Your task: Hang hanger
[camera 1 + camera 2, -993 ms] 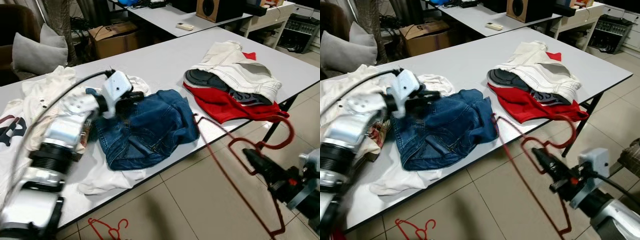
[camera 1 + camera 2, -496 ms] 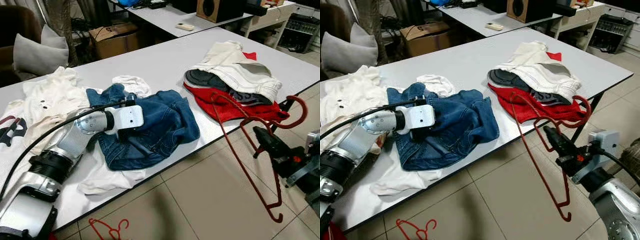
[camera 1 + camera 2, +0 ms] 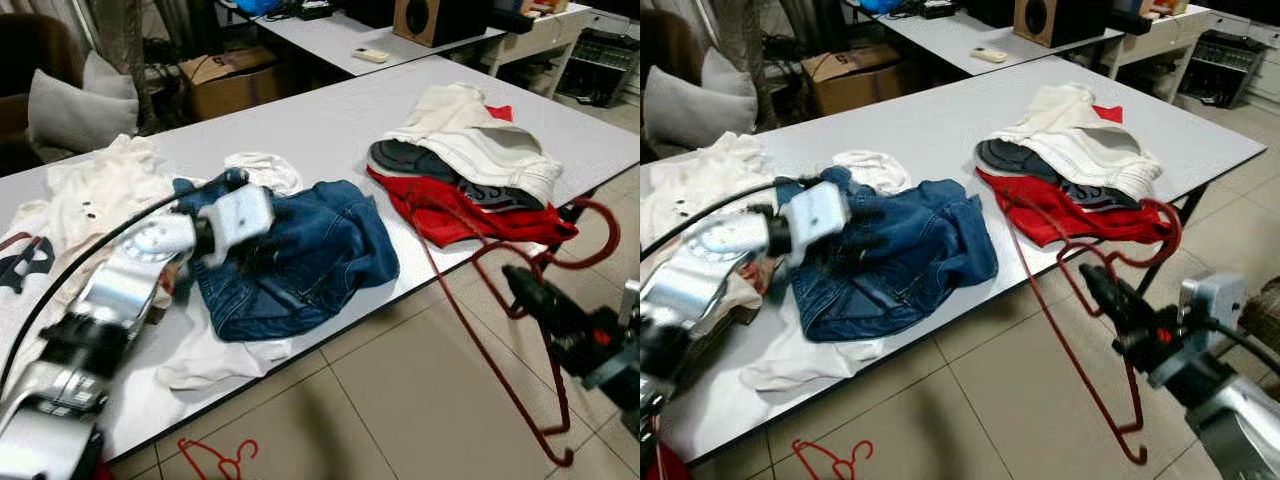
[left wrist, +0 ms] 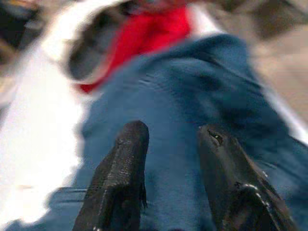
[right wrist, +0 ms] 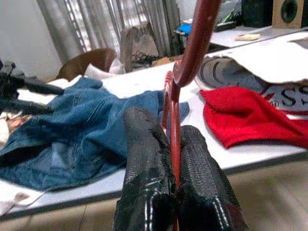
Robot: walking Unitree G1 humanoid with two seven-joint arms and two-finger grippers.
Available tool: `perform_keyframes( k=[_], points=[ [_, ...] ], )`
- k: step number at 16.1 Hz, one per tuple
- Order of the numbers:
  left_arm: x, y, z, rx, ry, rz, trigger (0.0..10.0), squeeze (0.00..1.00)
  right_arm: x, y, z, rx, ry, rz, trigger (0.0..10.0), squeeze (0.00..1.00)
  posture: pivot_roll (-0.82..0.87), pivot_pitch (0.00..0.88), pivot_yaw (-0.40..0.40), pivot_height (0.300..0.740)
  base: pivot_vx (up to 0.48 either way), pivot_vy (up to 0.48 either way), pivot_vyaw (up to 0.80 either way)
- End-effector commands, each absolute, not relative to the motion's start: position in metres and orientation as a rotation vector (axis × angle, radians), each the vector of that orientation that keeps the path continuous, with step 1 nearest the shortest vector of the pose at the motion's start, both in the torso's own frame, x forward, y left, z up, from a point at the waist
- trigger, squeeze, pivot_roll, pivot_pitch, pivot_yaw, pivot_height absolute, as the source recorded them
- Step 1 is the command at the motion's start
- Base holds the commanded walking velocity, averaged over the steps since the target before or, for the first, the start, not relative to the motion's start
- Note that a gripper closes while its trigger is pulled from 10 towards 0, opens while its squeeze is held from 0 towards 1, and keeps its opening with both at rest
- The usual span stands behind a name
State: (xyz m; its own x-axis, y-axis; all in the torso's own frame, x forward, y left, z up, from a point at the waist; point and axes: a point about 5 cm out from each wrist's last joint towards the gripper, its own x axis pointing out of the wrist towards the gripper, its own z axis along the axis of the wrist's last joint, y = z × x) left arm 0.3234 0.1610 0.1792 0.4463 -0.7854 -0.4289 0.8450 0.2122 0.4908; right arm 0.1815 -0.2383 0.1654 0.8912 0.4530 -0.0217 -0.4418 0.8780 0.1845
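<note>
Head camera, left eye: I see a long grey-white table (image 3: 300,130) carrying several garments. A crumpled blue denim garment (image 3: 300,255) lies near the front edge. A heap of white, grey and red clothing (image 3: 470,175) lies further to the right on the same surface, and white cloth (image 3: 100,190) lies at the left end. The left gripper (image 3: 250,262) sits low over the denim, blurred here. The right gripper (image 3: 522,285) is off the table's front edge, above the tiled floor (image 3: 400,400), and holds a red wire clothes hanger (image 3: 480,340). The hanger's hook curls up near the table corner, and its long frame slopes from the red clothing down toward the floor.

Head camera, right eye: a second red wire hanger (image 3: 830,458) lies on the floor below the table edge. A cardboard box (image 3: 850,75) and a grey cushion (image 3: 690,105) stand behind the table.

Left wrist camera: the two black fingers (image 4: 120,178) stand apart, with nothing between them, directly above the denim. The picture is blurred.

Right wrist camera: the two black fingers (image 5: 144,173) are clamped together on the red hanger wire, which rises between them.
</note>
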Motion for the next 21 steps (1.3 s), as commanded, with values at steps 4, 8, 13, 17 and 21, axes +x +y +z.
perform_keyframes(
  k=[4, 8, 13, 17, 21],
  points=[
    [0.327, 0.17, 0.154, 0.966, 0.171, -1.023, 10.0, 0.0, 0.164, -0.223, 0.172, 0.164, 0.074, 0.511, 10.0, 0.0, -0.26, 0.0, 0.091, 0.74, 0.0, 0.0, 0.0],
    [0.336, 0.176, 0.153, 1.099, 0.025, -0.81, 10.0, 0.0, 0.164, -0.213, 0.153, 0.102, 0.12, 0.424, 10.0, 0.0, -0.26, 0.0, 0.078, 0.74, 0.0, 0.0, 0.0],
    [0.33, 0.189, 0.132, 1.222, 0.1, -0.819, 10.0, 0.0, 0.166, -0.207, 0.134, 0.122, 0.121, 0.336, 10.0, 0.0, -0.25, 0.0, 0.058, 0.74, 0.0, 0.0, 0.0],
    [0.322, 0.198, 0.122, 1.23, 0.225, -0.908, 10.0, 0.0, 0.165, -0.213, 0.128, 0.12, 0.116, 0.313, 10.0, 0.0, -0.23, 0.0, 0.069, 0.74, 0.0, 0.0, 0.0],
    [0.326, 0.205, 0.118, 1.265, 0.302, -0.888, 10.0, 0.0, 0.172, -0.22, 0.129, 0.107, 0.092, 0.304, 10.0, 0.0, -0.23, 0.0, 0.068, 0.74, 0.0, 0.0, 0.0]
  ],
)
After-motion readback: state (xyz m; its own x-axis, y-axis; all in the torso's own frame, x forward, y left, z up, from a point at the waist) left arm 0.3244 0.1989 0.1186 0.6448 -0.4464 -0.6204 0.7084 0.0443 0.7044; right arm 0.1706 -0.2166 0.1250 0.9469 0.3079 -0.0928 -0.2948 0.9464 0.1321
